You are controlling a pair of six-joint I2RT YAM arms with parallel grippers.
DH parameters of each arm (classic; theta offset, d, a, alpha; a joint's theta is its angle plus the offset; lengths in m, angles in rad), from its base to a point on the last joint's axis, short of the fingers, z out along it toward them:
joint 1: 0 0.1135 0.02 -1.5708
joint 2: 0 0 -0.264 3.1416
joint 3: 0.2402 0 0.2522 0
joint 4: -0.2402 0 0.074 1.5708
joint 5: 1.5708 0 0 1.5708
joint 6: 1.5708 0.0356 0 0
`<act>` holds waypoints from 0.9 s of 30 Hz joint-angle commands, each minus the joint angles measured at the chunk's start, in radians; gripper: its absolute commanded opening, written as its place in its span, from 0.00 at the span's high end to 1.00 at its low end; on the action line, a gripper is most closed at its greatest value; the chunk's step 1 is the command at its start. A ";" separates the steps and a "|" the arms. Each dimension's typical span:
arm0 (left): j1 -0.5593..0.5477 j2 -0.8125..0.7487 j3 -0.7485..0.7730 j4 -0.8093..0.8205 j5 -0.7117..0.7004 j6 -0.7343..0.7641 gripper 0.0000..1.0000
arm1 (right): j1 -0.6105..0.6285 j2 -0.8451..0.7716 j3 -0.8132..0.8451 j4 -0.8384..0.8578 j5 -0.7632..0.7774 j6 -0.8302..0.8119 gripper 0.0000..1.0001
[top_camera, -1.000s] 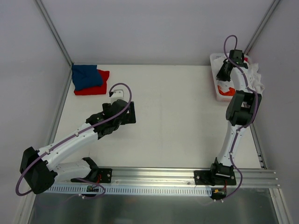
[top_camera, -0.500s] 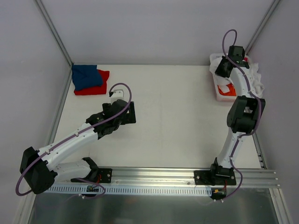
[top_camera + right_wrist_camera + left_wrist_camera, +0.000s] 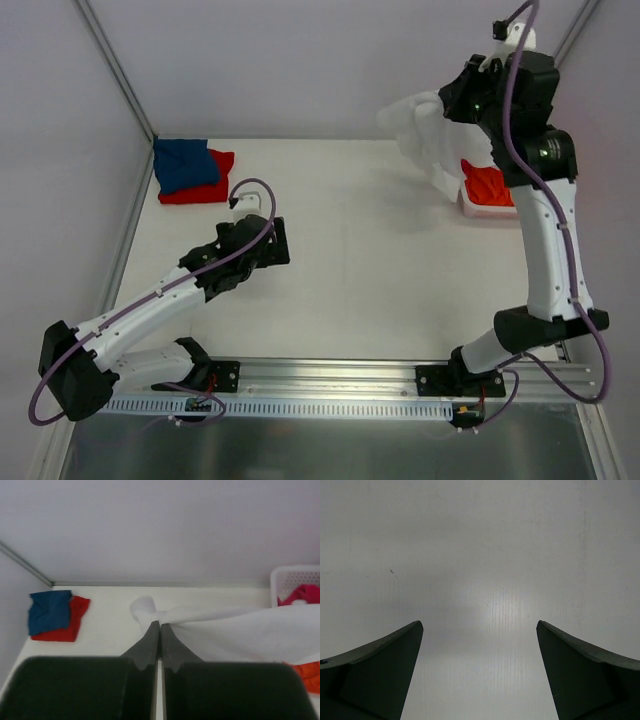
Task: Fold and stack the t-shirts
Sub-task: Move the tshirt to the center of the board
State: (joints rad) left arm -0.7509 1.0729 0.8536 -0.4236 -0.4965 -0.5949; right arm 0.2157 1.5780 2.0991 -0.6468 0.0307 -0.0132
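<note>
Ideally, the right gripper [image 3: 160,626], jaws pinching the white shirt [image 3: 235,630] that trails from the basket [image 3: 295,573], should lift it fully clear before laying it flat near the left gripper [image 3: 480,630], whose jaws are spread wide.

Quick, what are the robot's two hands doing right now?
Left gripper: open, holding nothing.
Right gripper: shut on the white shirt.

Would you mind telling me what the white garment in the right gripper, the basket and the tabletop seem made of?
White t-shirt: soft matte cloth, likely cotton; it drapes and bunches where the right gripper pinches it. Basket: probably moulded white plastic; its wall is a regular lattice. Tabletop: white board, perhaps corrugated plastic; fine parallel ribs and a soft sheen show.
</note>
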 commanded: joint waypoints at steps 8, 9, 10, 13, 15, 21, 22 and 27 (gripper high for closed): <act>0.010 -0.047 -0.036 0.017 0.027 -0.046 0.01 | 0.192 -0.405 0.033 0.037 0.005 -0.007 1.00; 0.010 -0.050 -0.040 0.017 0.030 -0.048 0.01 | 0.194 -0.429 0.009 0.050 0.000 0.001 1.00; 0.010 -0.056 -0.042 0.017 0.030 -0.049 0.01 | 0.194 -0.447 -0.023 0.061 -0.003 0.005 1.00; 0.008 -0.067 -0.048 0.017 0.029 -0.051 0.01 | 0.194 -0.489 -0.051 0.059 -0.017 0.010 1.00; 0.010 -0.071 -0.048 0.017 0.030 -0.051 0.01 | 0.192 -0.498 -0.071 0.038 -0.020 0.010 1.00; 0.010 -0.079 -0.048 0.017 0.041 -0.057 0.01 | 0.194 -0.538 -0.406 0.073 -0.124 0.134 1.00; 0.010 -0.080 -0.050 0.017 0.041 -0.059 0.01 | 0.195 -0.555 -0.472 0.091 -0.155 0.151 1.00; 0.008 -0.079 -0.054 0.019 0.042 -0.057 0.01 | 0.211 -0.576 -0.839 0.242 -0.212 0.255 1.00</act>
State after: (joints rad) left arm -0.7509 1.0138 0.8062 -0.4232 -0.4709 -0.6407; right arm 0.4084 1.0241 1.3853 -0.5297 -0.1112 0.1394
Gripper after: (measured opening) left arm 0.990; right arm 0.015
